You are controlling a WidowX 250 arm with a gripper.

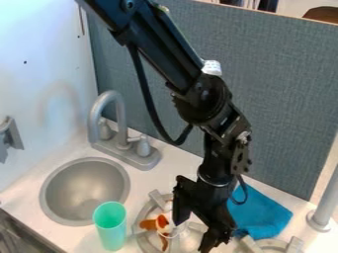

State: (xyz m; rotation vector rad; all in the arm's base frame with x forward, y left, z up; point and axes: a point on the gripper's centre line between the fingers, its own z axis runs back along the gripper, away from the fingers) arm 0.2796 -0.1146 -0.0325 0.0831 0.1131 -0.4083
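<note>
Gripper spread open over burner. Left of burner: green cup, could topple if bumped. On burner: orange-and-white toy, near one finger; lowering might pin it. Right of burner: blue cloth, might snag.

No words, labels, brands, numbers or signs are showing legibly. The small white textured patch on the black jointed robot arm (possibly just a plain part) is bearing no readable print.

A pale counter carries a grey faucet, a green cup, a blue cloth and, apparently, stove burners.
</note>
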